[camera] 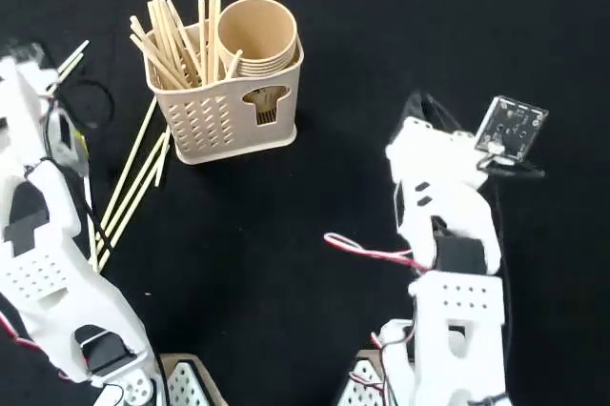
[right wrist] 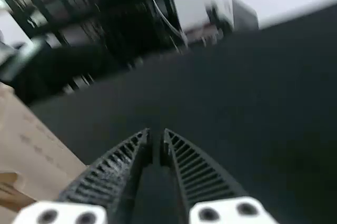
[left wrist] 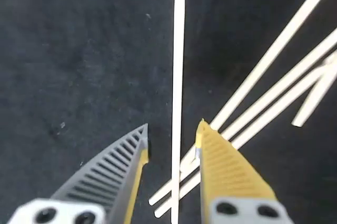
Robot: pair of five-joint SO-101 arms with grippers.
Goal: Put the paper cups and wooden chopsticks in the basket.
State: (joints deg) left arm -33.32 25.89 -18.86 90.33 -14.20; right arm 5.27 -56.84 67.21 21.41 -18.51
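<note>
A beige slotted basket (camera: 224, 111) stands at the table's back, holding stacked paper cups (camera: 257, 34) and a bundle of wooden chopsticks (camera: 176, 39). Several loose chopsticks (camera: 133, 177) lie on the black table to its left. My left gripper (left wrist: 172, 132) is open low over the table, and one chopstick (left wrist: 178, 50) runs lengthwise between its fingers; others (left wrist: 274, 87) lie slanted beside it. In the high view the left gripper (camera: 71, 144) sits at the left edge. My right gripper (right wrist: 156, 134) is shut with nothing in it, and the basket wall (right wrist: 26, 155) is off to one side of it.
A small circuit board (camera: 512, 128) juts from the right arm (camera: 443, 196). Two more chopsticks (camera: 71, 58) lie at the far left near the left arm. Open black tabletop stretches between the arms and right of the basket.
</note>
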